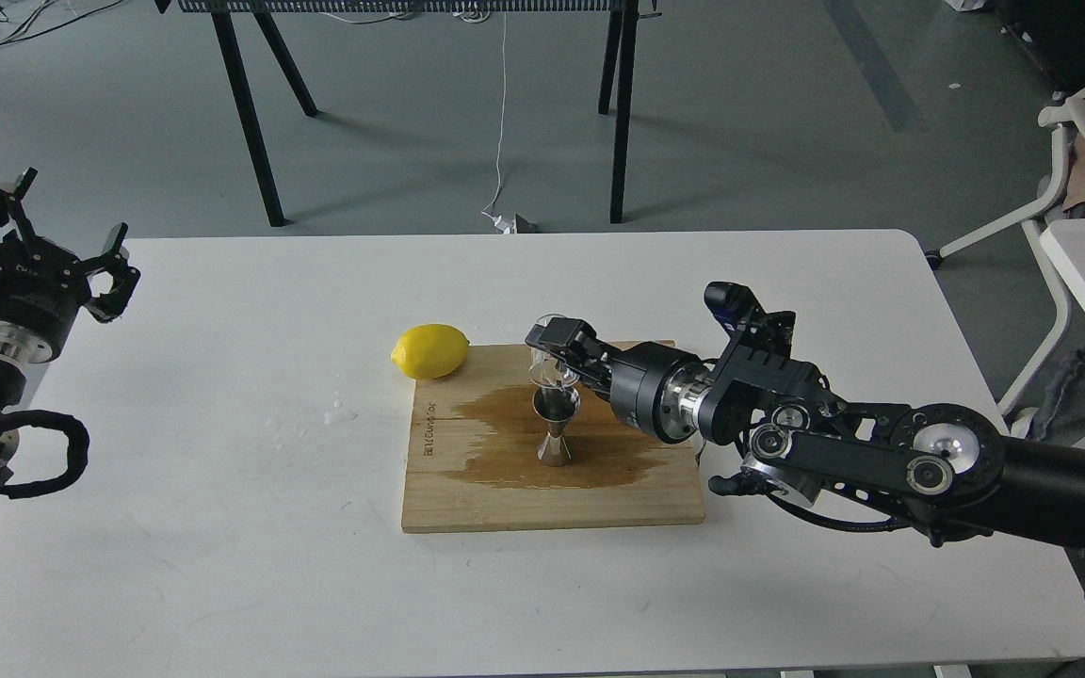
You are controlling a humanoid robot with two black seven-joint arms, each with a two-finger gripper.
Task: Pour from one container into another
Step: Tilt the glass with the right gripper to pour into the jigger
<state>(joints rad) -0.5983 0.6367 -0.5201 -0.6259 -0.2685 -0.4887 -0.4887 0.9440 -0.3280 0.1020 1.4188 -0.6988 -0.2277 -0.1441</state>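
The steel hourglass jigger (pixel 556 427) stands upright on the wooden board (pixel 467 494), inside a dark wet stain. Just above its mouth my right gripper (pixel 557 353) is shut on the small transparent cup (pixel 545 364), which is tipped steeply over the jigger's rim. The cup's glass is faint and partly hidden by the fingers. My left gripper (pixel 48 226) is held open at the table's far left edge, far from the board, with nothing in it.
A yellow lemon (pixel 429 350) lies at the board's back left corner. A few drops of water (pixel 339 412) sit on the white table (pixel 222 565) left of the board. Black table legs and a white chair stand beyond the table.
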